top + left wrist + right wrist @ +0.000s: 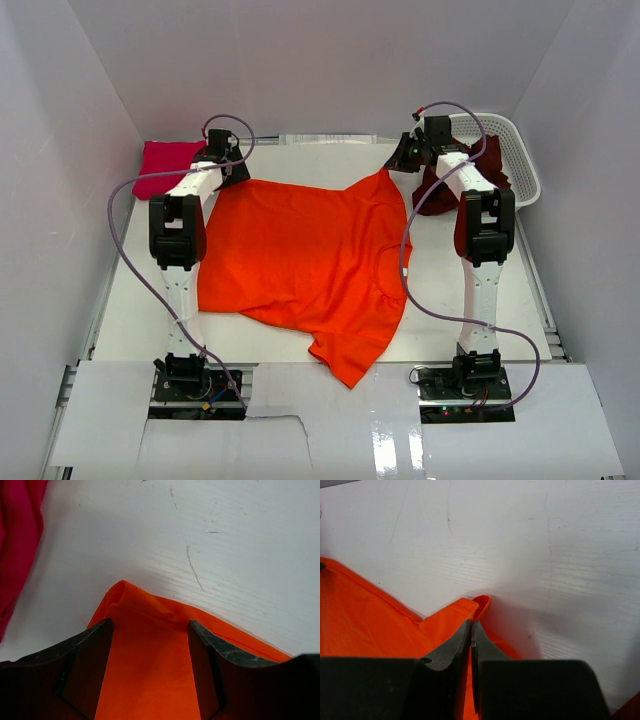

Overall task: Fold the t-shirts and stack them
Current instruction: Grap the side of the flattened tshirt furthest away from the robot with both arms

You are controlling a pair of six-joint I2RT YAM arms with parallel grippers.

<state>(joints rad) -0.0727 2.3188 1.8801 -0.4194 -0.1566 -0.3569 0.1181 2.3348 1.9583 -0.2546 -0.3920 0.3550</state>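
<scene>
Bright orange cloth t-shirt point(300, 255): lay spread open across the middle of the white surface point(130, 320); its far edge ran between the two arms; one sleeve reached toward the near edge and overlapped the pale strip in front of the bases.
Left end effector point(150, 625): sat at the far left corner of the orange garment; its two dark fingers point(92, 665) stood well apart, released, with the cloth corner lying between them; the wrist view showed no pinch on the fabric.
Right end effector point(471, 625): sat at the far right corner of the same garment; clenched, its fingertips pressed together on a small fold of orange cloth; in the top view that corner rose in a peak toward it.
Magenta-pink cloth t-shirt point(165, 165): lay folded in a neat rectangle at the far left corner of the surface, just beside the left end effector; apart from the orange garment in the left wrist view.
Dark maroon cloth t-shirt point(440, 190): lay crumpled at the far right, partly hidden behind the right arm; it touched the white plastic lattice basket point(520, 150); I could not tell how much of it lay inside.
</scene>
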